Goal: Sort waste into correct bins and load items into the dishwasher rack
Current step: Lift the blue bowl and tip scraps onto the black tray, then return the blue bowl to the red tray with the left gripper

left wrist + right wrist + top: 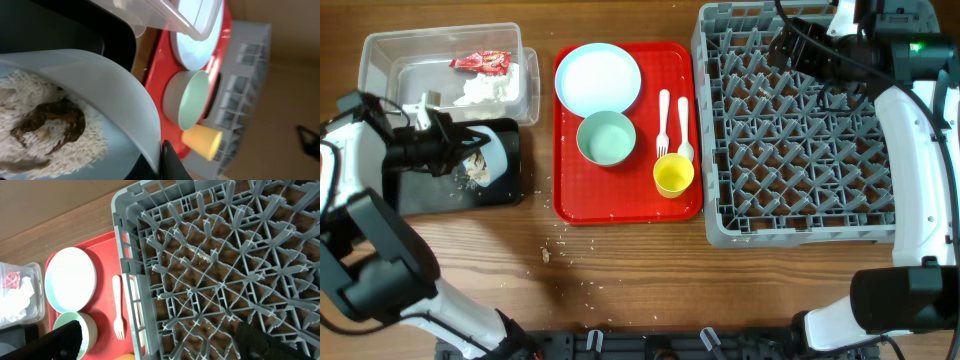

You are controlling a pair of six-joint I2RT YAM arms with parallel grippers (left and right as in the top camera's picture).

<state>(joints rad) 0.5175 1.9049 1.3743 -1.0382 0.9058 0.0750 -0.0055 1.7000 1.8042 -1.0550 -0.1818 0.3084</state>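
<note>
My left gripper (468,150) (163,161) is shut on the rim of a pale blue bowl (492,155) (115,85). It holds the bowl tilted over the black tray (440,195). Beige-white food scraps (45,120) lie in the bowl. The clear tub (380,55) holds the red wrapper (480,62) and the white napkin (492,90). On the red serving tray (570,205) are the plate (598,78), a mint bowl (606,137), the yellow cup (673,175), the fork (663,115) and the spoon (684,125). My right gripper (790,50) (165,342) is open above the grey rack (720,225).
Crumbs (546,255) lie on the wooden table in front of the red tray. In the right wrist view the rack's wall (125,240) runs beside the fork (118,310) and plate (70,280). The black tray stands directly in front of the clear tub.
</note>
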